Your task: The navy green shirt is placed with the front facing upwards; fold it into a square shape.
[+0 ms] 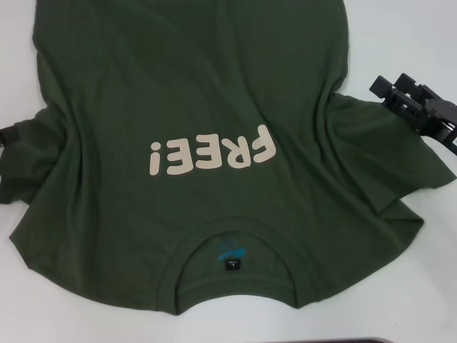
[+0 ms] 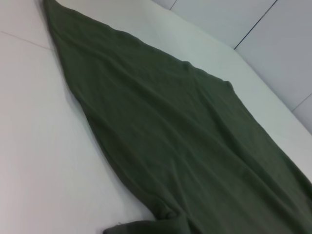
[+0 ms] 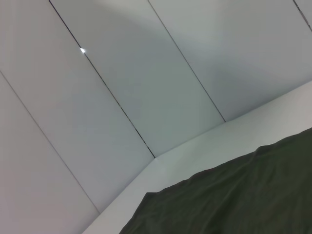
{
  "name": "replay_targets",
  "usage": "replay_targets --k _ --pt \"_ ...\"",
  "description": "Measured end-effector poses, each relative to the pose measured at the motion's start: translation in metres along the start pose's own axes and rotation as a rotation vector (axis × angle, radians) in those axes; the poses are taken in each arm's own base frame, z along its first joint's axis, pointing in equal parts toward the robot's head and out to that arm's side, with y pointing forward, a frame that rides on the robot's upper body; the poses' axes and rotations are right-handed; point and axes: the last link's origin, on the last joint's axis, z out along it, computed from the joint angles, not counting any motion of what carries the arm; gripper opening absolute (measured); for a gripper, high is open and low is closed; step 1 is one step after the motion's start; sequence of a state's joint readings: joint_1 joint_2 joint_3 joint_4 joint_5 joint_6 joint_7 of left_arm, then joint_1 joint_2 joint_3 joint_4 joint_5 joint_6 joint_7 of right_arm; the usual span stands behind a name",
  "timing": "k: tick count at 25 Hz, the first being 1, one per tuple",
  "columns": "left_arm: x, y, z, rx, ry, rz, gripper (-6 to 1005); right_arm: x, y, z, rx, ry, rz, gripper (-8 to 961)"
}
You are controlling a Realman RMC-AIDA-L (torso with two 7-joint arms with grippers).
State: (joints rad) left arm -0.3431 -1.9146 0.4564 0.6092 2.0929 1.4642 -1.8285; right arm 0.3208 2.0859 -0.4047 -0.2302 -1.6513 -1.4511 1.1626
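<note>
White worktop runs under everything, and pale wall panels with thin dark seams rise behind it in the right wrist view. Spread across most of that surface lies the navy green shirt, front side up, its cream "FREE!" lettering reading upside down from the head camera. The ribbed collar sits at the near edge, toward the robot, with a small black tag and a blue mark inside it.

The right claw rests at the shirt's right side, dark and angular, just beside the bunched right sleeve; whether it touches the cloth cannot be told, nor whether its fingers are apart or together. From this claw the lettering lies inward, toward the middle of the shirt, and the collar lies nearer the robot. The fabric next to it is pulled into ridges.

The left claw shows only as a dark sliver at the far left edge, right against the gathered left sleeve; its grip cannot be told either. Its wrist camera shows the shirt stretching away as a long wrinkled green sheet over the worktop.
</note>
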Motion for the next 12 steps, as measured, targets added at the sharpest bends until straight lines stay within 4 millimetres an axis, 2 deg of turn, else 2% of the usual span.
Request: replay_targets --k 12 --pt "-0.0003 -0.0100 0.0038 0.077 -0.038 0.030 827 0.0029 0.0037 -0.0010 -0.016 -0.003 0.015 891"
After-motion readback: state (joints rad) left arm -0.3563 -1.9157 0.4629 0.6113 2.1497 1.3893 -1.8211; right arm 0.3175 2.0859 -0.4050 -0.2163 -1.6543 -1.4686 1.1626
